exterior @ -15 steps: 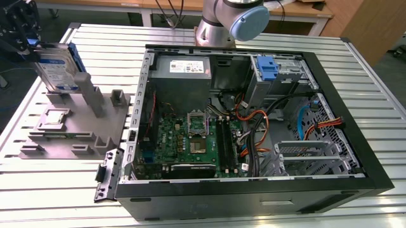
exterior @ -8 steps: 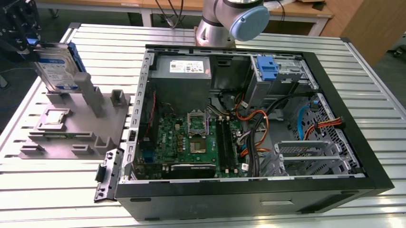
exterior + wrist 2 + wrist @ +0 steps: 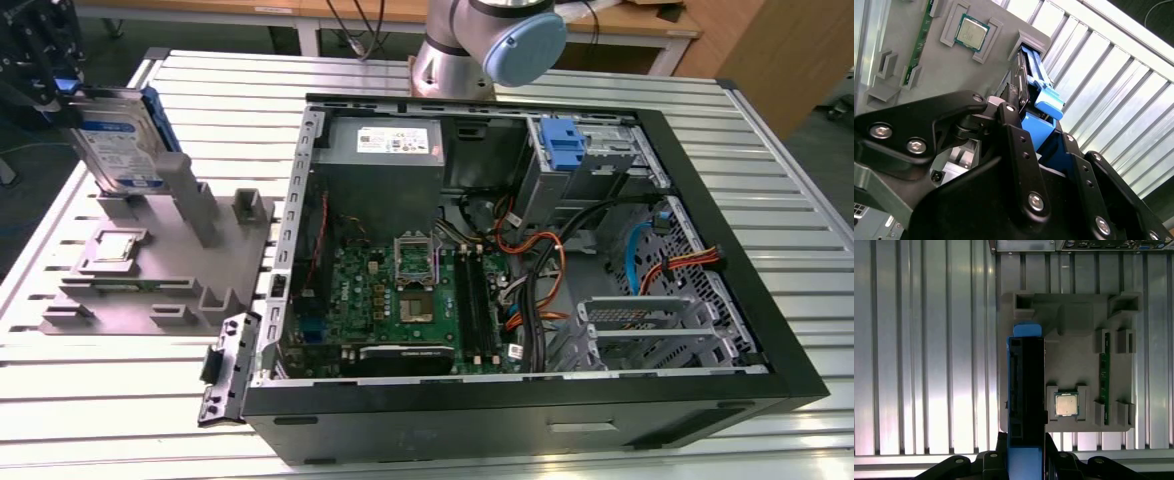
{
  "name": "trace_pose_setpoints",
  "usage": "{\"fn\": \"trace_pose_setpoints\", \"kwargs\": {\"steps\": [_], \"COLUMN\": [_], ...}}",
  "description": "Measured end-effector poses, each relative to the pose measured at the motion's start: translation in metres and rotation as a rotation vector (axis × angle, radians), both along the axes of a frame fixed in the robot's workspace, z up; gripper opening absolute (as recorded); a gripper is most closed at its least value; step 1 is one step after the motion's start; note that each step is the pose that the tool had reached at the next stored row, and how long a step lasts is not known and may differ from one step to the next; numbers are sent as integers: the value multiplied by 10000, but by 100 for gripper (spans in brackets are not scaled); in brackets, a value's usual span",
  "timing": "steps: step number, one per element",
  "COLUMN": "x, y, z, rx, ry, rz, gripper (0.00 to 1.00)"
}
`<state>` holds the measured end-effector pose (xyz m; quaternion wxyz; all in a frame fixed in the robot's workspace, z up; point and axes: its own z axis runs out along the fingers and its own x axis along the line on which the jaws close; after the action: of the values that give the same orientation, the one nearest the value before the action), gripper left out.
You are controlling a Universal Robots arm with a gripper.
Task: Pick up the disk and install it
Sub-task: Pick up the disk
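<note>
The disk (image 3: pixel 120 140), a silver-grey drive with a white-and-blue label in a blue carrier frame, stands upright on edge over the far left part of the grey fixture (image 3: pixel 147 290). My gripper (image 3: pixel 67 95) is at its top edge, at the exterior view's far left. The first wrist view looks down the disk (image 3: pixel 1026 385) edge-on, and my gripper (image 3: pixel 1026 452) has a black finger on each side of it. In the second wrist view the fingers (image 3: pixel 1014 135) clamp the blue frame (image 3: pixel 1046 102). Whether the disk's lower edge touches the fixture cannot be told.
An open computer case (image 3: pixel 787 380) lies at the exterior view's right, with a blue bracket (image 3: pixel 565 145) in its far bay and a metal drive cage (image 3: pixel 654 330) nearer. A small square chip (image 3: pixel 1066 405) and a green memory stick (image 3: pixel 1102 375) rest on the fixture. The arm's base (image 3: pixel 481 50) stands behind the case.
</note>
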<state>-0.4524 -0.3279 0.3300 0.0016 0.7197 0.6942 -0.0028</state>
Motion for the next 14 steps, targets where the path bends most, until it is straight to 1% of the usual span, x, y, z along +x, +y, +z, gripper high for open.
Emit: {"fn": "trace_pose_setpoints", "kwargs": {"steps": [14], "x": [0], "y": [0], "z": [25], "rx": [0], "ry": [-1], "rz": [0], "gripper": [37]}}
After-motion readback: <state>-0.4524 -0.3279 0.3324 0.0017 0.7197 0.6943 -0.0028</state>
